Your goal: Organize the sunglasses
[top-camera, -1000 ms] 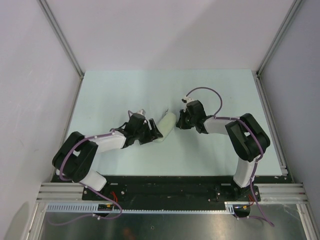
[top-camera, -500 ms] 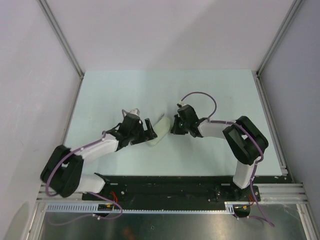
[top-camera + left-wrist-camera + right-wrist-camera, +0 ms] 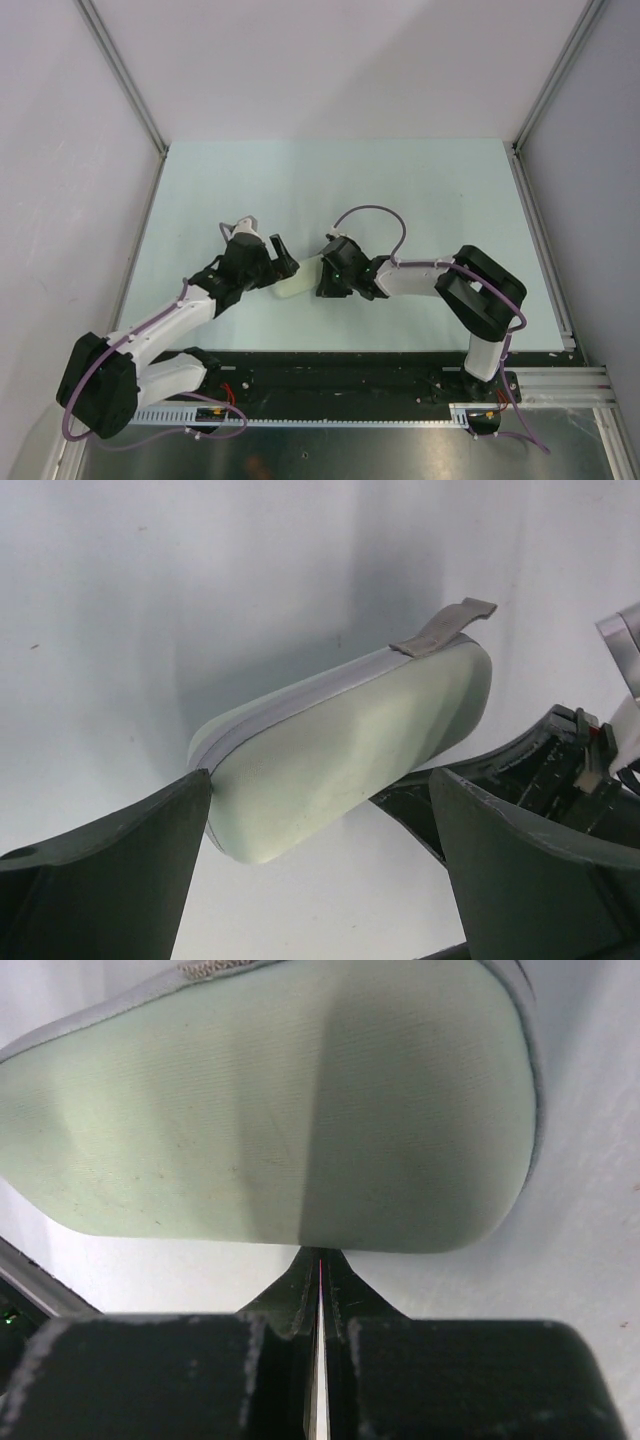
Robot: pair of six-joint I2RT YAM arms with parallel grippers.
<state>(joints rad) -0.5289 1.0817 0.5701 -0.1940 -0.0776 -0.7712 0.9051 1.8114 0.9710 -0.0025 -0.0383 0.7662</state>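
Top ext. view: a pale oblong case (image 3: 300, 277) is seen lying closed on the light table (image 3: 400, 180), near the front-centre, betw. the two arms. The left gripper (image 3: 280, 262) is brought in from the case's left end and the right gripper (image 3: 325, 281) from its right end. The sunglasses are not seen in this view. Whether they are inside the shut case cannot be told.

Left wrist view: the case (image 3: 350, 745) is shown lengthwise w/ a grey zip seam (image 3: 300, 695) along its upper edge and a grey pull tab (image 3: 445, 627) sticking out at the far end. The left gripper (image 3: 320, 780) is held wide. One finger tip is met by the case's near corner, the other is kept apart from it, so nothing is gripped. Dark parts of the right arm are seen at the lower right of the case.

Right wrist view: the right gripper (image 3: 320, 1285) is seen fully closed w/ nothing betw. the fingers. Its tips are set at the case's (image 3: 280, 1110) lower edge, prob. touching. No sunglasses are shown here either.
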